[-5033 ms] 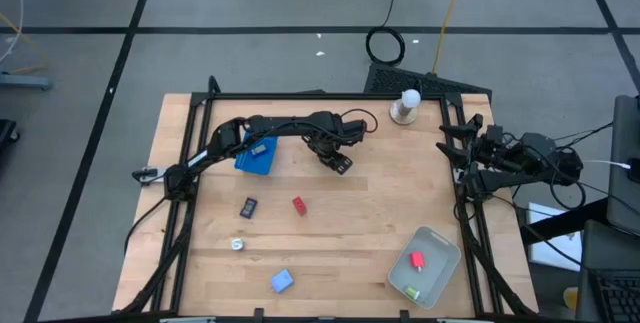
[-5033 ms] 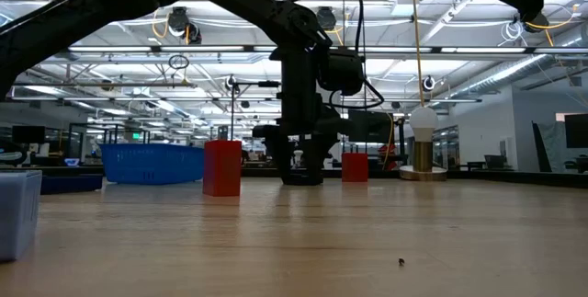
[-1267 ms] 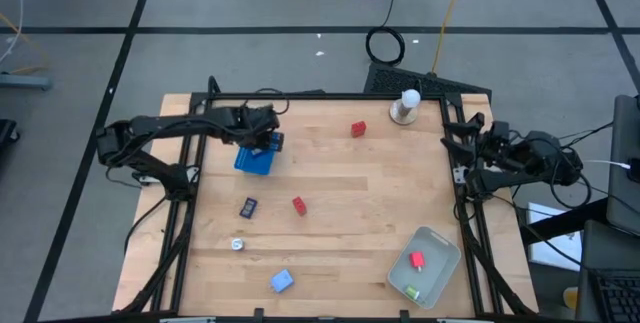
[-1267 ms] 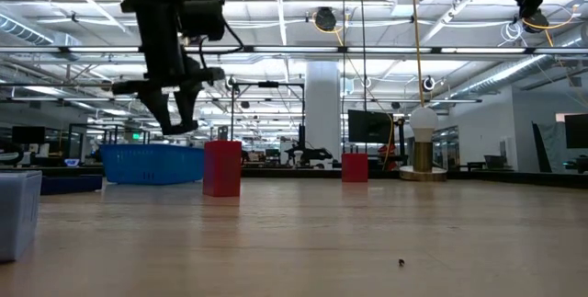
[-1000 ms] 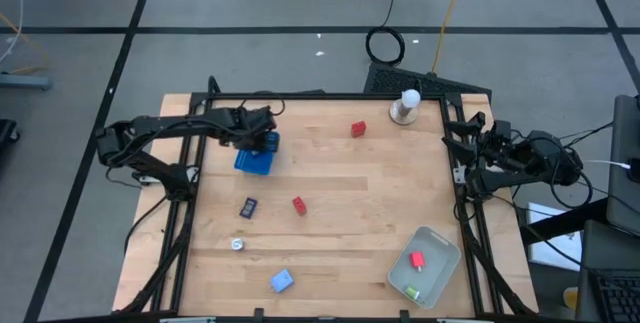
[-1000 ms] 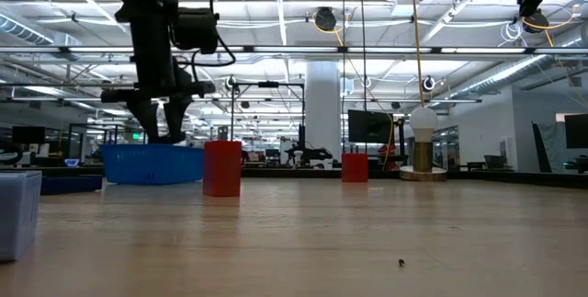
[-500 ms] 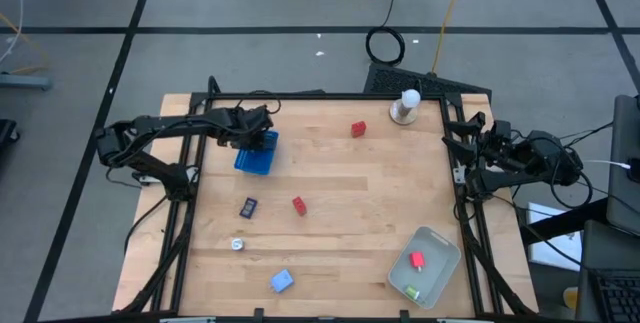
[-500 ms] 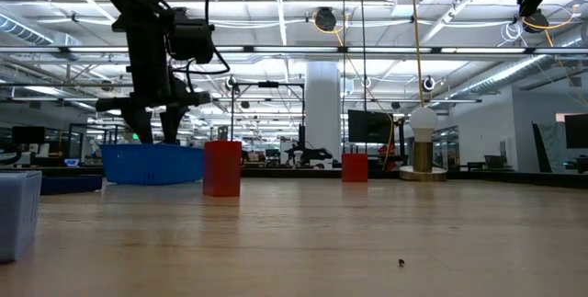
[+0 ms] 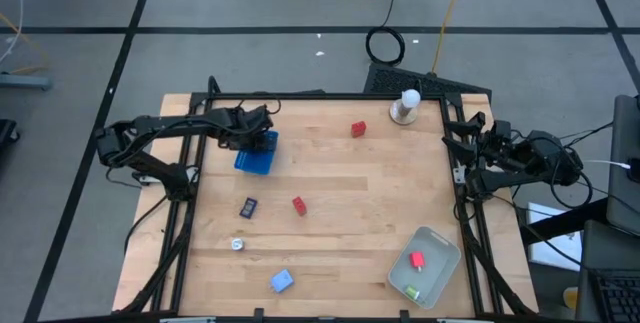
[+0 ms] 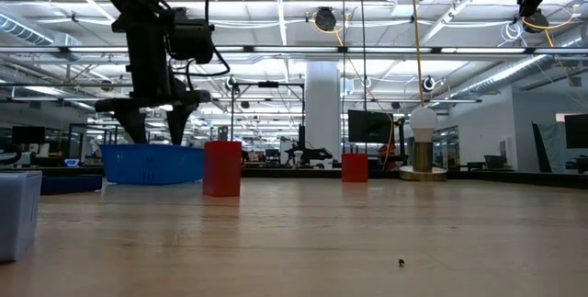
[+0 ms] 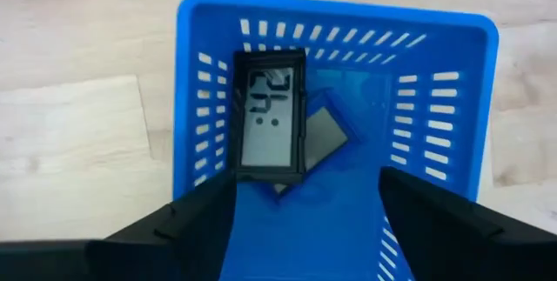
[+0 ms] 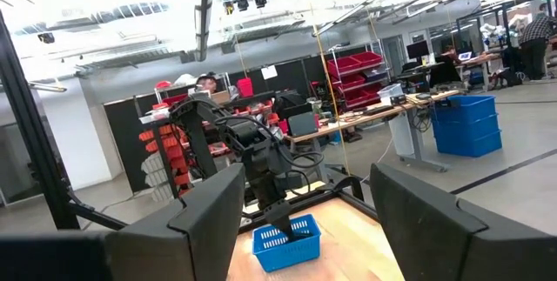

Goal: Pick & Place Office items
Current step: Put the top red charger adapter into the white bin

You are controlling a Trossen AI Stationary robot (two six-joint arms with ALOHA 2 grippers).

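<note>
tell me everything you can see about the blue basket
The blue basket is a rectangular plastic bin with slotted walls and an open top, standing upright on the wooden table near its far left corner. A small black device with a grey screen leans against an inner wall. The left claw hovers open just above it, not touching.

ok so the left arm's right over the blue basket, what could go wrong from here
1. The left gripper hangs open just above the blue basket; pulling away low, a finger could catch the rim and drag or tip it.
2. The black display piece leans against the basket's wall rather than lying flat, so later drops may knock it or stack badly.
3. The small items near the table's front edge, like the blue block, could get nudged off.
</note>
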